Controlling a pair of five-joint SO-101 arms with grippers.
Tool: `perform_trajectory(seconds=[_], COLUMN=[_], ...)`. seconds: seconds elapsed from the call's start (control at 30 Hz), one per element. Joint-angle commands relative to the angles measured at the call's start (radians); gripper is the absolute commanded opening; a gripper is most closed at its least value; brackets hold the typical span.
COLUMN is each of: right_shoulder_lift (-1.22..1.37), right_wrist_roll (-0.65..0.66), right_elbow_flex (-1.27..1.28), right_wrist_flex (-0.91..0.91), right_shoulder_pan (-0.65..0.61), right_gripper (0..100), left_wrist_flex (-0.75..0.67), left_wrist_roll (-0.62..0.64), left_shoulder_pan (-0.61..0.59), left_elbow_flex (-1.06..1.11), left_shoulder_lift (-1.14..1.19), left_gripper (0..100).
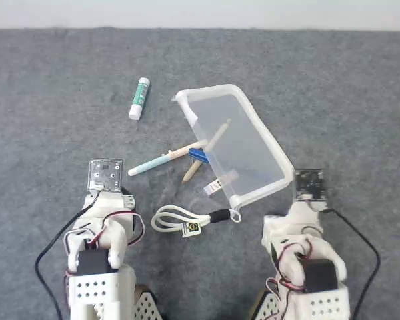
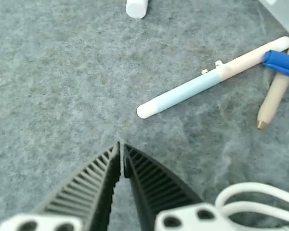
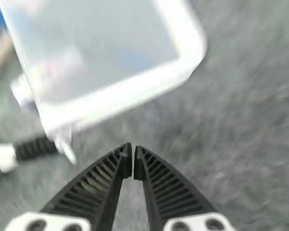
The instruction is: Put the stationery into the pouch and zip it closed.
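Two end effectors, both with fingers pressed together, nothing held: left (image 2: 121,148) hovers near pen tip, right (image 3: 133,148) just short of pouch corner.
Pouch (image 1: 210,89) flat on tabletop (image 1: 333,80). Pen (image 1: 161,160) and pencil (image 1: 201,157) at its long edge. Glue stick (image 1: 139,99) well apart.
Likely step: first pick. Spread left fingers, grip pen mid-barrel, feed it along its axis. Right should pin pouch rim against sliding.
Unclear: pencil's far end inside or under film. Blue item (image 1: 197,155) unidentified. Zip pull blurred beside cord (image 1: 177,219).
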Motion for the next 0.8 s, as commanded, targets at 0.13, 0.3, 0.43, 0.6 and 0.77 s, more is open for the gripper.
perform_trajectory(seconds=[0.13, 0.3, 0.43, 0.6, 0.77], right_shoulder_lift=[-0.005, -0.005, 0.001, 0.082, 0.283], right_wrist_roll=[-0.006, -0.006, -0.005, 0.009, -0.025], right_elbow_flex=[-0.209, -0.242, -0.344, -0.394, -0.605], right_wrist_flex=[-0.105, -0.232, -0.202, -0.231, -0.139], right_shoulder_pan=[0.044, -0.07, -0.231, -0.363, -0.427], right_gripper=[0.8, 0.6, 0.7, 0.7, 0.9], left_wrist_flex=[-0.021, -0.021, -0.021, -0.021, -0.021], left_wrist_roll=[0.0, 0.0, 0.0, 0.0, 0.0], left_shoulder_pan=[0.0, 0.0, 0.002, 0.002, 0.002], left_elbow_flex=[-0.058, -0.058, -0.058, -0.058, -0.058], left_shoulder_lift=[-0.015, -0.015, -0.015, -0.015, -0.015], left_gripper=[1, 1, 1, 1, 1])
